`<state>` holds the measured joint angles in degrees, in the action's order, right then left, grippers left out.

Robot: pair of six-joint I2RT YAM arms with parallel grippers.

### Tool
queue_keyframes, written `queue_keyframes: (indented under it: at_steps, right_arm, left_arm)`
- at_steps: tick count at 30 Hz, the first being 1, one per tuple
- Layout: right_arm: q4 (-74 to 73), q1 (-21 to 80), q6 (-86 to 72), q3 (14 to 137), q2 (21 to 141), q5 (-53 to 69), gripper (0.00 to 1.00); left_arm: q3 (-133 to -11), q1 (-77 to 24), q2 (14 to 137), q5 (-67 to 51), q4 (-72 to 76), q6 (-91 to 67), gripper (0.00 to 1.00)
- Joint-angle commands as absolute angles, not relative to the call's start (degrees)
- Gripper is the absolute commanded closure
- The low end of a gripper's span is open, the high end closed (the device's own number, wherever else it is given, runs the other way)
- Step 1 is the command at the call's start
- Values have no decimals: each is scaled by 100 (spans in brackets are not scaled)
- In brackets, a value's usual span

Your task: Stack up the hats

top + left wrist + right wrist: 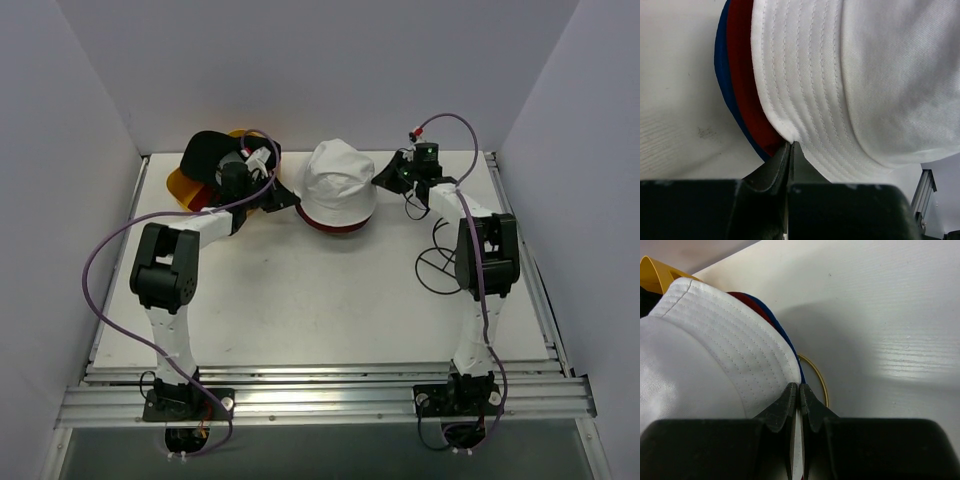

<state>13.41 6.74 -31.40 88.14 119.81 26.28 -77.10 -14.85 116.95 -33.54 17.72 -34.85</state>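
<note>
While white bucket hat [340,178] tops maroon hat [742,60] and blue hat [721,60] | left gripper [791,145] clamps its brim | right gripper [799,388] likewise

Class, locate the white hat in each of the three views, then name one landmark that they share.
Top external: the white hat sits at the upper centre of the picture.
Left wrist: it fills the right and top, its brim running down to the bottom centre.
Right wrist: it fills the left half, its brim curving to the bottom centre.
Shared landmark: the maroon hat peeking from under its brim.
</note>
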Motion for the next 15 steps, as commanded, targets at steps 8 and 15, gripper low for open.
queue_keyframes:
  at_steps: [8,15]
  right_arm:
    - [625,685,-2690,9535,12515,2004,100]
    - [141,738,-2426,10634,12683,2013,84]
  left_arm:
    - [-7480,-1705,11584,-2417,984,-2821,98]
    - [-6838,-2135,10768,-2171,1309,-2760,98]
